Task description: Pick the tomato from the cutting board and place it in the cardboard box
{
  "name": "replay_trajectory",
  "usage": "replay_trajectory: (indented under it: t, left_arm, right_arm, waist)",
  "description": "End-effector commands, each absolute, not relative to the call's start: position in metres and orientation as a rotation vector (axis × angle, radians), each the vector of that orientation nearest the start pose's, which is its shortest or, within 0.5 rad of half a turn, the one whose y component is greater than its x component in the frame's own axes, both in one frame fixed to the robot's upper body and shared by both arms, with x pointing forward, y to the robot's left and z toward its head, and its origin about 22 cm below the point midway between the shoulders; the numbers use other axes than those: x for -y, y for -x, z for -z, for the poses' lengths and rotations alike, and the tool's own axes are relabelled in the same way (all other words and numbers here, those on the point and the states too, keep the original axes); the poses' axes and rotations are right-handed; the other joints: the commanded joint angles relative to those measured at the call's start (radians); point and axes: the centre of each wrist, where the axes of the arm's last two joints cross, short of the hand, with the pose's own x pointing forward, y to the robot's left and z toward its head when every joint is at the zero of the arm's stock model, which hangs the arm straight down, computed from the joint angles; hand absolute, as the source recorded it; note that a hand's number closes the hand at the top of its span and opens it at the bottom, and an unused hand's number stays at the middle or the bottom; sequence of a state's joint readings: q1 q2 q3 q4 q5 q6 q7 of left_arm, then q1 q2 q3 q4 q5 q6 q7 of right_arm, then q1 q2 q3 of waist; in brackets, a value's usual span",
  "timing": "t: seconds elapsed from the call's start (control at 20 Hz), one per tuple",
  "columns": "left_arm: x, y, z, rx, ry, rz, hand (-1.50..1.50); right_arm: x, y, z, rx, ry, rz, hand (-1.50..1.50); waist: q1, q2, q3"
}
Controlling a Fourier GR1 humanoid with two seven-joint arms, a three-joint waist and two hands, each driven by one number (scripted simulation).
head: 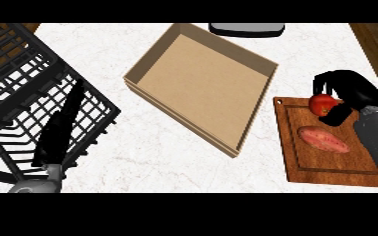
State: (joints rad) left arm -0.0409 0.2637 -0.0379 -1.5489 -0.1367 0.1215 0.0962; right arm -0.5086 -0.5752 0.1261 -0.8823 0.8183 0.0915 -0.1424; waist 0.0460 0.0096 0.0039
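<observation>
One of two stages is in progress: the right hand (353,92), at the right edge of the frame, has fingers and thumb curled round the tomato (322,103), which is at the upper end of the cutting board (310,166). You cannot tell from this view whether the tomato has left the wood. Lift, transfer and release are all outstanding; the cardboard box (199,85) in the centre of the frame holds nothing.

Note the clearances. The box's right wall stands just beside the board's left edge, so expect that the tomato must rise above that rim before it travels toward the left of the frame. A sweet potato (323,140) lies lower on the board (apart from the tomato, and probably out of the path). The left hand (60,125) rests with fingers straight at lower left, over the dish rack (29,75), well apart from the box. Bare counter (148,155) lies below the box.
</observation>
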Motion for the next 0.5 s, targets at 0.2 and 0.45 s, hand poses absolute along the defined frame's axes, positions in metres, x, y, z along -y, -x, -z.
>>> replay_trajectory:
  t: [0.2, 0.45]
  left_arm:
    - [-0.285, -0.253, -0.028, 1.467, -0.368, 0.216, 0.0]
    - [-0.298, -0.233, -0.008, 1.462, -0.381, 0.21, 0.0]
  right_arm:
    - [0.339, -0.392, -0.055, 1.343, 0.928, -1.42, 1.5]
    - [0.36, -0.402, -0.095, 1.466, 0.888, -1.305, 1.5]
  waist:
    - [-0.019, -0.003, -0.003]
    - [-0.032, -0.007, -0.004]
